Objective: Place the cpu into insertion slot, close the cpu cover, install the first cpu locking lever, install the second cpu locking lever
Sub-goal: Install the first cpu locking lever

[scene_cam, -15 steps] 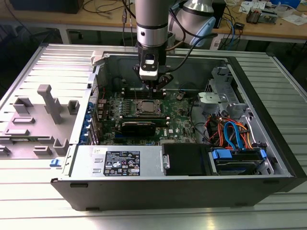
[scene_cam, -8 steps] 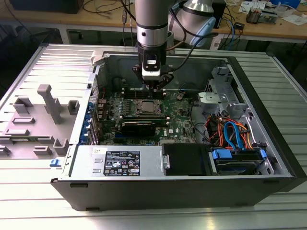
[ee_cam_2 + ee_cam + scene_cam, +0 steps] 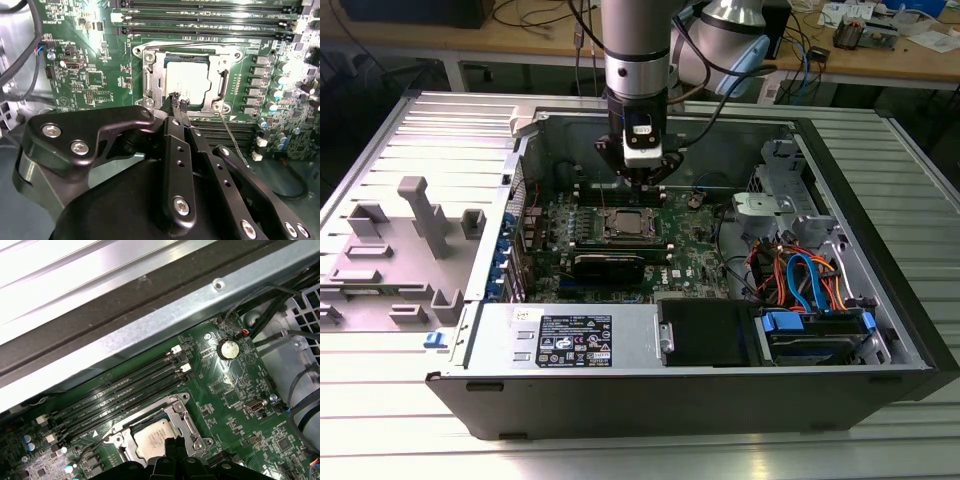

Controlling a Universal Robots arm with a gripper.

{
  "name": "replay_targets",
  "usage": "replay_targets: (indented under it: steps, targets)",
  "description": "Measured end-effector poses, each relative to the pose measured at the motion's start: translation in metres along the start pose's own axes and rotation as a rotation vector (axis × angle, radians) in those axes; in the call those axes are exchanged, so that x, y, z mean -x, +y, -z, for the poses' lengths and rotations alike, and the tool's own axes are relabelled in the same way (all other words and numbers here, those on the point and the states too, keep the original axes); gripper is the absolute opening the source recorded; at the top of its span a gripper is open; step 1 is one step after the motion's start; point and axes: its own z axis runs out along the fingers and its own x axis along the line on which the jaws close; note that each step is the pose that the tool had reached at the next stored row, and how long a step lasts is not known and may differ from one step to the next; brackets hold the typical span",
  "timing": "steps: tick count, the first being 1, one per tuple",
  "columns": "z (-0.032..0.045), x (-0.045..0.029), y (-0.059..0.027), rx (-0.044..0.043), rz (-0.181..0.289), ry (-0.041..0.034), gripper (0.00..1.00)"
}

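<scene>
The cpu (image 3: pixel 189 82) shows its silver-grey top inside the insertion slot (image 3: pixel 150 59) on the green motherboard (image 3: pixel 85 75). Flat over it lies the cpu cover (image 3: pixel 220 80), a silver frame with the chip showing through its window. In the exterior view the slot (image 3: pixel 628 222) sits mid-board in the open computer case. My gripper (image 3: pixel 179 101) is shut with nothing between its fingers, its tips just above the edge of the socket frame. A thin metal locking lever (image 3: pixel 231 136) juts out from one socket corner, across the black memory slots. The first wrist view has the cpu (image 3: pixel 151 436) next to my gripper (image 3: pixel 175 446).
Long black memory slots (image 3: pixel 210 22) flank the socket on two sides. The case walls (image 3: pixel 680 390) surround the board. Drive bays and orange and blue cables (image 3: pixel 800 285) fill the exterior view's right. A grey fixture plate (image 3: pixel 400 250) lies at its left.
</scene>
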Motion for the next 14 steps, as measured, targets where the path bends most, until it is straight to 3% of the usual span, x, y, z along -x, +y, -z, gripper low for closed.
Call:
replay_targets:
  steps: [4, 11, 14]
  targets:
    - [0.0012, 0.0001, -0.0001, 0.0023, 0.028, 0.0, 0.11]
    - [0.0063, 0.0005, 0.0, 0.0027, 0.033, 0.0001, 0.11]
    - [0.0063, 0.0005, 0.0, 0.005, 0.065, 0.0002, 0.11]
